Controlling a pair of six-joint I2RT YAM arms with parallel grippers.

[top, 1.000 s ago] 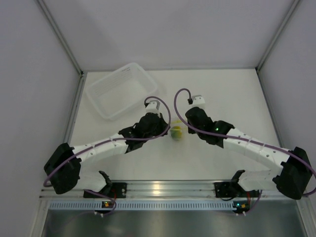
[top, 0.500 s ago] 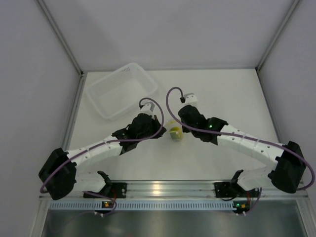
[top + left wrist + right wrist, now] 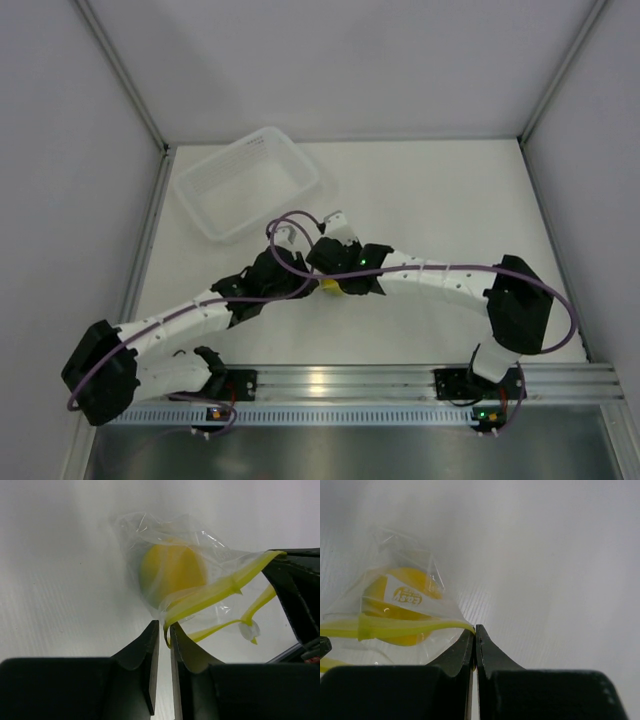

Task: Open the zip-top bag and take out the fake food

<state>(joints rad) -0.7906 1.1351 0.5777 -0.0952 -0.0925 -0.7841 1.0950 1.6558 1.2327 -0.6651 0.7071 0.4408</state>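
Note:
The zip-top bag [image 3: 192, 532] is a clear, crinkled pouch lying on the white table, its mouth parted into two yellow zip strips [image 3: 215, 591]. Inside it sits the fake food [image 3: 170, 570], a round yellow ball. My left gripper [image 3: 162, 626] stands just open, with the curled end of one strip loose between its tips. My right gripper [image 3: 474, 628] is shut on the other end of the same yellow strip [image 3: 405, 628] of the bag [image 3: 402, 555]. From above, the two gripper heads meet over the bag [image 3: 329, 287], hiding most of it.
A translucent white basket [image 3: 296, 153] stands at the back left of the table. Both arms cross the near middle, the right arm [image 3: 440, 275] reaching only to about the middle of the table. White walls close in the sides and back.
Both gripper heads have moved nearer and to the left with the bag. The right arm has swung across. My left jaws have parted a little from shut.

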